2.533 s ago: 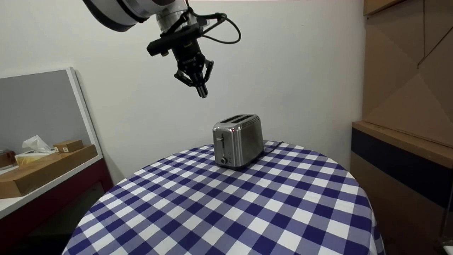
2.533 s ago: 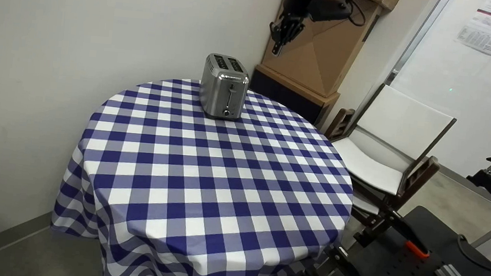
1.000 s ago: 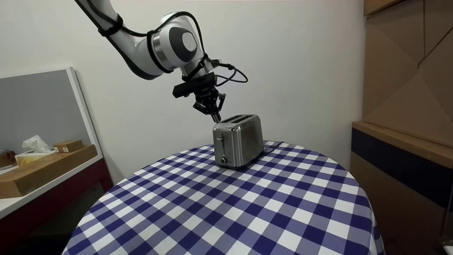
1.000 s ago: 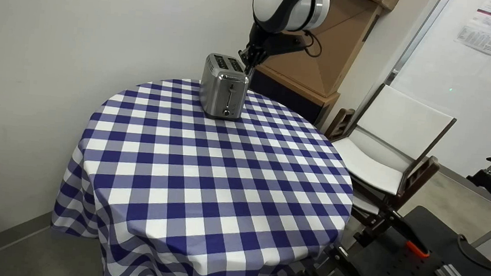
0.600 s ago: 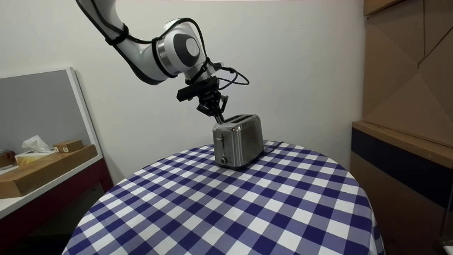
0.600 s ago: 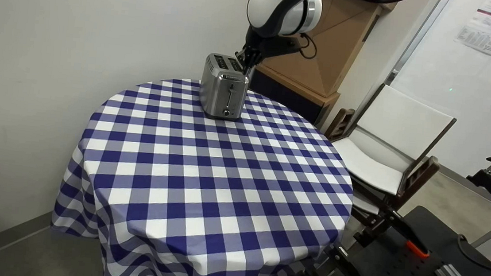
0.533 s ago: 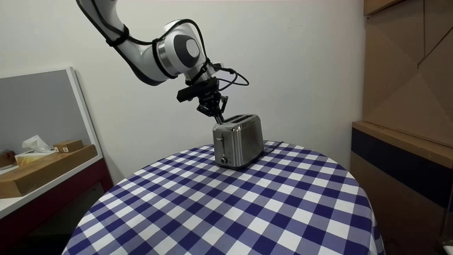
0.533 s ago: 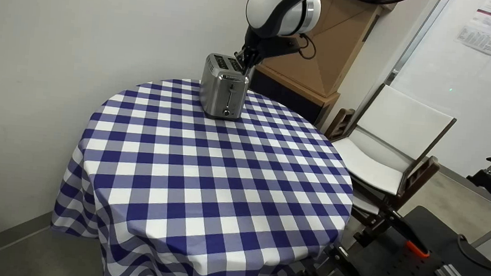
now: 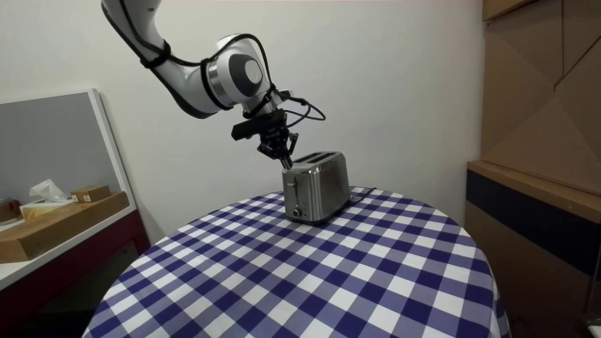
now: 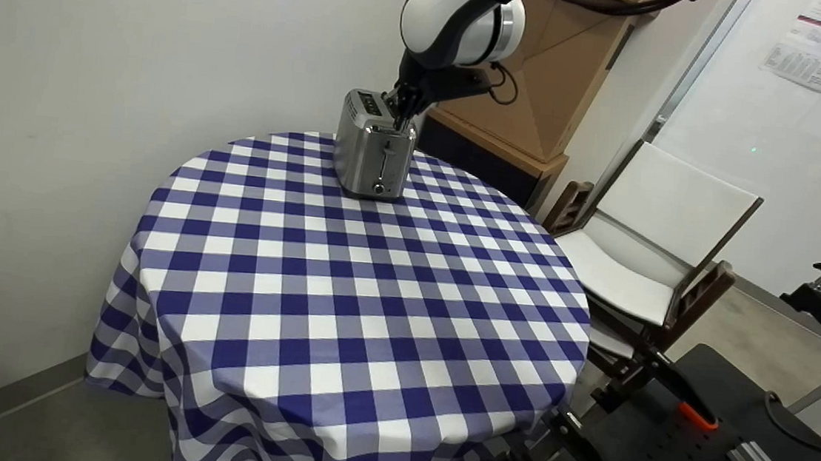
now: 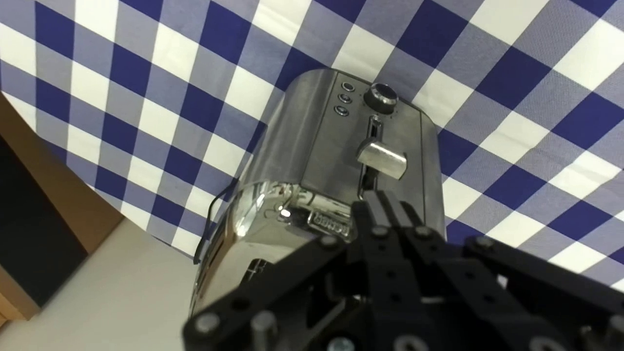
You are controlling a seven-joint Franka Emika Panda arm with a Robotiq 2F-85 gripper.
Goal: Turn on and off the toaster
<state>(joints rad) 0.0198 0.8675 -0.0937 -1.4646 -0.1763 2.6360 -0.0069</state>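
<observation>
The shiny silver two-slot toaster [image 9: 329,190] stands upright on the checked table in both exterior views [image 10: 358,153]. In the wrist view its end panel [image 11: 336,146] faces me, with a silver lever [image 11: 382,159] in the upper part of its slot, a round knob [image 11: 381,98] and small buttons [image 11: 344,98]. My gripper [image 11: 386,196] is shut and empty, its two fingertips side by side. They point down at the toaster's top edge above the lever end, and show there in both exterior views [image 9: 288,165] [image 10: 401,123]. Whether they touch the toaster I cannot tell.
A blue and white checked cloth [image 9: 281,272] covers the round table. A dark cord [image 9: 364,195] runs behind the toaster. The wall is close behind it. Cardboard boxes [image 10: 542,86] and a white chair [image 10: 623,264] stand beyond the table.
My shut gripper has come down from above to the toaster's top. In the last half second it moved slightly lower and towards the lever end. The toaster and lever have not visibly moved.
</observation>
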